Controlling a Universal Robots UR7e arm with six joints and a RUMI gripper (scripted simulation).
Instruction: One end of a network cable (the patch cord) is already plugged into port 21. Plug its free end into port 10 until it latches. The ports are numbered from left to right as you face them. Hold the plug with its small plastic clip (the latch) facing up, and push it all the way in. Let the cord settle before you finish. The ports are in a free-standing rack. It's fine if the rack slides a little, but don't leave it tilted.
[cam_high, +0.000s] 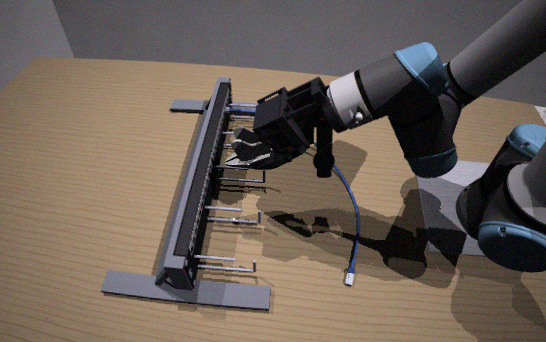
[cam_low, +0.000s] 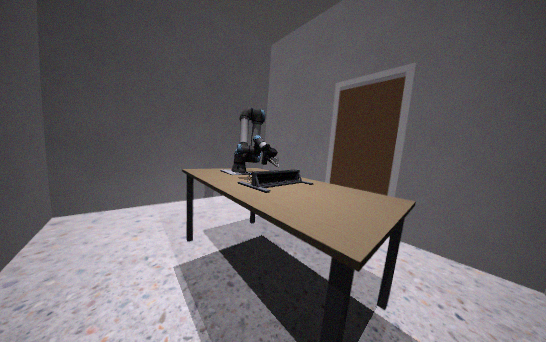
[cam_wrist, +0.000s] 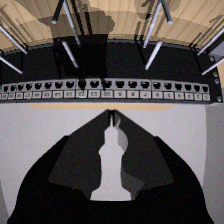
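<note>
Gripper (cam_high: 239, 156) pinched together on nothing, facing the rack (cam_high: 200, 165); free plug (cam_high: 349, 277) lies well behind it, ungrasped. Port 10 unfilled.

Grey walls (cam_low: 150, 75), brown door (cam_low: 367, 135) in a pale frame at 3 o'clock, speckled terrazzo floor (cam_low: 100, 280), wooden table (cam_low: 320, 215) on dark legs, shadow beneath at 6 o'clock
</note>
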